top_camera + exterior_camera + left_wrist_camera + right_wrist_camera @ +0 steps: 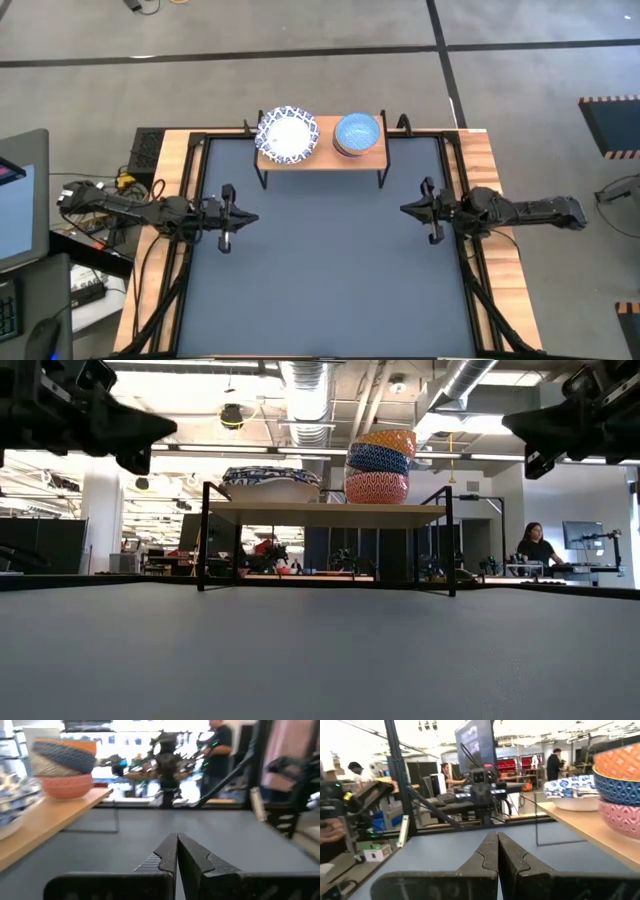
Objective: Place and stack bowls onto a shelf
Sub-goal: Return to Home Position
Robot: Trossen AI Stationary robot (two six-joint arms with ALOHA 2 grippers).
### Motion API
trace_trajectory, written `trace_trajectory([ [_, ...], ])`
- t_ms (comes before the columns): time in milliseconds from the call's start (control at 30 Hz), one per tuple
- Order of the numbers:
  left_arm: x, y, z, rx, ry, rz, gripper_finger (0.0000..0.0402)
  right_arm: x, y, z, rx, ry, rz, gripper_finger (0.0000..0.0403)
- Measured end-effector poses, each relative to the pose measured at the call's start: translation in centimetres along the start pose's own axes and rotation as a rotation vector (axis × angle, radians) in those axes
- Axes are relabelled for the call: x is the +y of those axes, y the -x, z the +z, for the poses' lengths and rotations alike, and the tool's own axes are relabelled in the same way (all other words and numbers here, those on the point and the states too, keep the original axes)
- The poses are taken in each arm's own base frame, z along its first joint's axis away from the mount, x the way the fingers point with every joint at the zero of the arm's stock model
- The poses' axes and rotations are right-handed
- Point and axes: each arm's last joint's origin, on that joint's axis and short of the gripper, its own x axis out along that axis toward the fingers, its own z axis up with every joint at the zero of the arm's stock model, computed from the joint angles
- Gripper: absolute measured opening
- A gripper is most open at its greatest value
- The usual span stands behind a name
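The shelf (322, 158) stands at the 12 o'clock edge of the dark table (330, 285), its wooden board carrying all the bowls. The white patterned bowls (287, 134) sit nested in one stack on the shelf's 9 o'clock half. The smaller bowls (357, 133) form a second stack just beside them on the 3 o'clock half. Seen from above, the top one shows a light blue inside; from table height a red bowl is at the bottom, a blue one above it and an orange-yellow one on top.

The left gripper (250, 219) hangs above the table at about 9 o'clock, pointing toward the centre. Its fingers are pressed together with nothing between them. The right gripper (404, 209) hangs opposite at about 3 o'clock, also pointing inward, with its fingers likewise closed and empty. Both are well apart from the shelf and raised off the tabletop.
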Motion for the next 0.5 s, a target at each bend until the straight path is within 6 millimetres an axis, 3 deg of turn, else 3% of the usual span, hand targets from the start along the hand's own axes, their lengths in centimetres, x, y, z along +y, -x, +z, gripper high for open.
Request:
trace_trajectory([
  [500,1.4,-0.3,0.1,-0.011,0.017,0.046,0.0000,-1.8,0.1,-0.2,0.039,-0.010,-0.068,0.0018],
])
